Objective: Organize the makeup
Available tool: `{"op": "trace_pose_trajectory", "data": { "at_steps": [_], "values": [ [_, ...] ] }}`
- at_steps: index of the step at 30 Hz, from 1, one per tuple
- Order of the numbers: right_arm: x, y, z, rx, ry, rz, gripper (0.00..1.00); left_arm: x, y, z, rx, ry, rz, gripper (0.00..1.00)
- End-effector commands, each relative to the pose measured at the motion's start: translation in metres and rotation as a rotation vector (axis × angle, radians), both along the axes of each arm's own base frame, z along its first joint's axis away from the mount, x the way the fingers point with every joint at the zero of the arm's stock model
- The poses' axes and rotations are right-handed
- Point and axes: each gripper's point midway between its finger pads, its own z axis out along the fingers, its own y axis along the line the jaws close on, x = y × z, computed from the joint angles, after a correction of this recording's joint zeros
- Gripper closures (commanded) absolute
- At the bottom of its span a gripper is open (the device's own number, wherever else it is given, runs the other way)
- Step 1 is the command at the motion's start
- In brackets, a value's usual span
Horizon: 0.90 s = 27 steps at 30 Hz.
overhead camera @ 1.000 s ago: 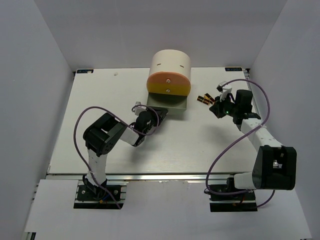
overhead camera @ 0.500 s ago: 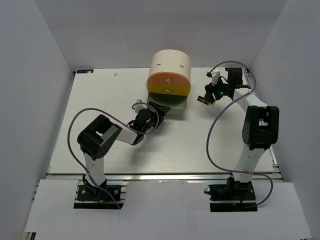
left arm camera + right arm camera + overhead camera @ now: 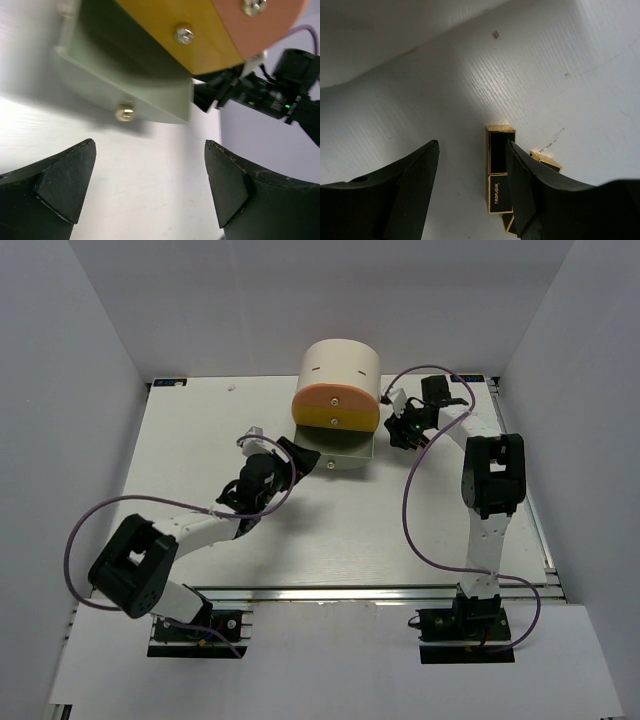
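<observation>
Right gripper hangs low over the white desk at about 1 o'clock in the overhead view, just beside the right flank of a cream cylindrical cabinet. Its jaws are moderately parted and hold nothing. Seen from the right wrist, a black-and-gold lipstick tube lies flat on the desk under the gap. It sits close to the inner edge of one finger, with its length running from 12 to 6 o'clock. A second tube peeks out at 4 o'clock, mostly hidden behind that finger.

The left gripper sits near the middle of the desk, aimed toward 1 o'clock at the cabinet's lowest level. Its jaws are spread wide and empty. From the left wrist, a pale green drawer juts out beneath a yellow drawer and an orange drawer. A small brass knob on the green front lies at 11 o'clock from the gap, apart from both fingers. The drawer's inside can be partly seen from the left wrist.
</observation>
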Motion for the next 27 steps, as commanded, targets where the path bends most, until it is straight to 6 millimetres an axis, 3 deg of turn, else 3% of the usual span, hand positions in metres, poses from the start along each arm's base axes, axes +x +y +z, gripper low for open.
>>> {"op": "trace_pose_trajectory", "data": {
  "at_steps": [1, 4, 5, 6, 9, 16, 21, 27],
  "values": [
    [0.017, -0.008, 0.009, -0.048, -0.050, -0.013, 0.38, -0.008, 0.048, -0.010, 0.136, 0.019, 0.075, 0.02],
    [0.023, -0.011, 0.005, -0.076, -0.064, -0.014, 0.38, -0.015, 0.078, -0.017, 0.165, 0.046, 0.135, 0.02],
    [0.024, -0.013, 0.001, -0.091, -0.065, -0.019, 0.38, -0.018, 0.085, -0.010, 0.161, 0.030, 0.152, 0.02],
    [0.026, -0.013, 0.001, -0.093, -0.070, -0.020, 0.38, -0.022, 0.095, -0.018, 0.187, 0.047, 0.164, 0.02],
    [0.025, -0.015, -0.005, -0.105, -0.063, -0.019, 0.38, -0.031, 0.106, -0.015, 0.197, 0.038, 0.174, 0.02],
    [0.005, -0.018, -0.026, -0.121, 0.012, 0.002, 0.45, -0.047, 0.116, -0.012, 0.200, 0.023, 0.179, 0.02],
    [-0.003, -0.024, -0.030, -0.125, 0.040, -0.013, 0.53, -0.051, 0.124, -0.010, 0.230, 0.041, 0.201, 0.02],
    [-0.019, -0.026, -0.023, -0.106, 0.066, -0.015, 0.74, -0.054, 0.124, -0.004, 0.236, 0.019, 0.184, 0.02]
  ]
}}
